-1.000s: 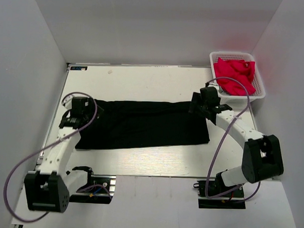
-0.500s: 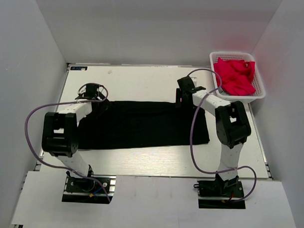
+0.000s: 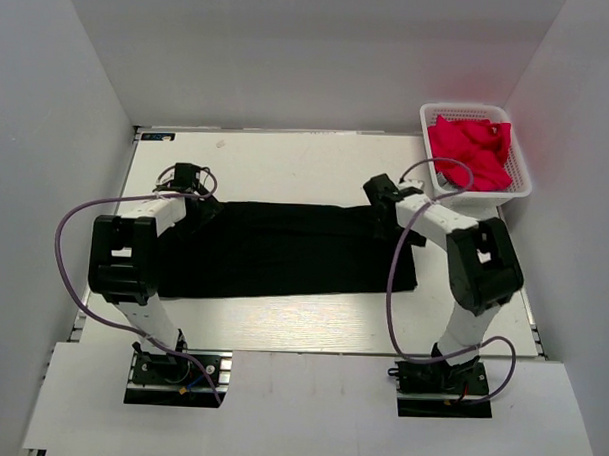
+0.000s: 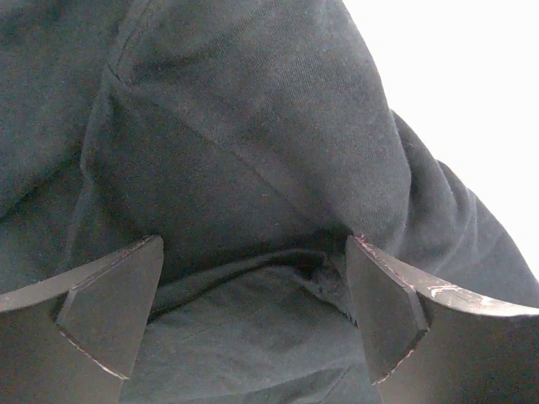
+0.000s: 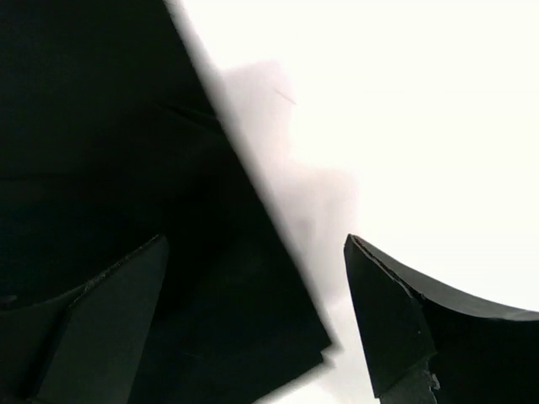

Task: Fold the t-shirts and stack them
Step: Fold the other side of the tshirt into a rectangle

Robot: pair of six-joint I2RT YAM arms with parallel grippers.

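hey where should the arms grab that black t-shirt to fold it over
Probably best to pinch the black t-shirt at its two far corners, coming straight down from above. It lies flat as a wide strip on the table, so only edges and raised wrinkles offer a bite. The open left gripper straddles a raised wrinkle; the open right gripper straddles the edge.
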